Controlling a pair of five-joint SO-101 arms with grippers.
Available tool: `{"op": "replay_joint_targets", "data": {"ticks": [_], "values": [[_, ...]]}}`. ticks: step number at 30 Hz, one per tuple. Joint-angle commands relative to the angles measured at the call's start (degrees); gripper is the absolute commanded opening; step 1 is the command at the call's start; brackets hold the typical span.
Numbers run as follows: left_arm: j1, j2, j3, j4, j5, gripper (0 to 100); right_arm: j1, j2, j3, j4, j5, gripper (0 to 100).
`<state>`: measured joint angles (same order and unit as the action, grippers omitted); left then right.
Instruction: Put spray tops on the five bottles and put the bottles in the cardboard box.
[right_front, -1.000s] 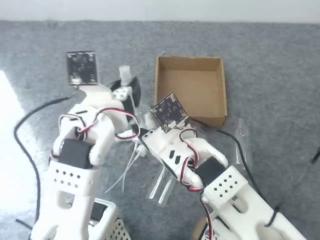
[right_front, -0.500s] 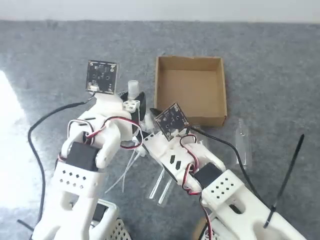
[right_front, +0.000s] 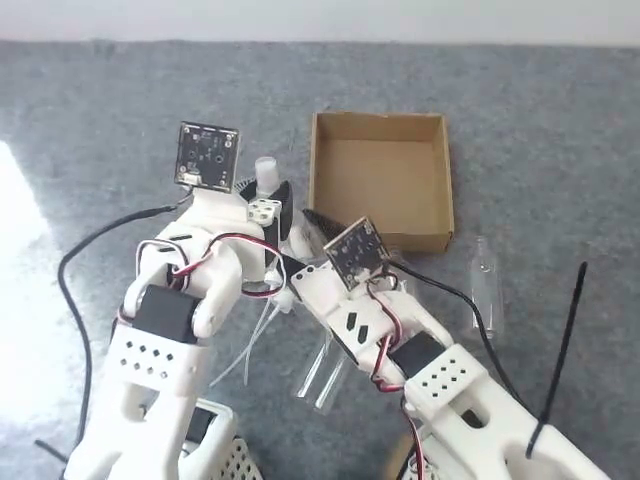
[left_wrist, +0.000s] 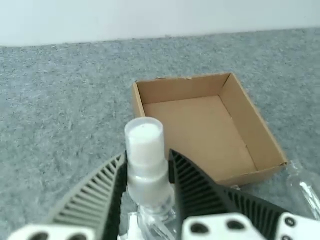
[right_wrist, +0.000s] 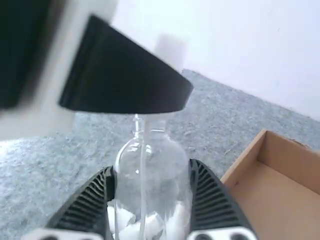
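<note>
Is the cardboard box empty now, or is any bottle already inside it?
Empty. The cardboard box shows a bare brown floor in both the high view and the left wrist view.

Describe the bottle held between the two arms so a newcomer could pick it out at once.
Find the cardboard box on the grey table. Left of it, one clear bottle stands upright in the right gripper's jaws, a white spray top at its neck. The other bottles lie flat.
</note>
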<state>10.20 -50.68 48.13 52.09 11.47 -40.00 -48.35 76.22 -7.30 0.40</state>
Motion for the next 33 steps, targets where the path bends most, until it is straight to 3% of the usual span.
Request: {"op": "replay_joint_targets", "data": {"ticks": [1, 9, 13, 25, 29, 33], "values": [[-1.2, -0.1, 0.9, 1.4, -0.8, 1, 4.8, -2.8, -1.8, -6.5, -1.1, 0.6], [-1.3, -0.1, -4.3, 1.9, -1.0, 16, 4.9, -2.7, -1.2, -7.0, -0.9, 0.6], [-1.3, -0.1, -9.3, 2.9, -1.0, 17, 5.0, -2.7, -1.2, -6.6, -0.9, 0.6], [-1.8, -0.1, -31.1, 20.7, -1.1, 22, 5.1, -2.2, -0.6, -6.5, -0.8, 0.6], [-3.8, -0.2, -30.2, 24.4, -2.3, 22, 5.1, -2.2, -0.6, -6.5, -0.8, 0.6], [-9.5, -0.2, -20.8, 19.8, -4.0, 22, 7.7, -2.2, -1.8, -6.5, -0.7, 0.6]]}}
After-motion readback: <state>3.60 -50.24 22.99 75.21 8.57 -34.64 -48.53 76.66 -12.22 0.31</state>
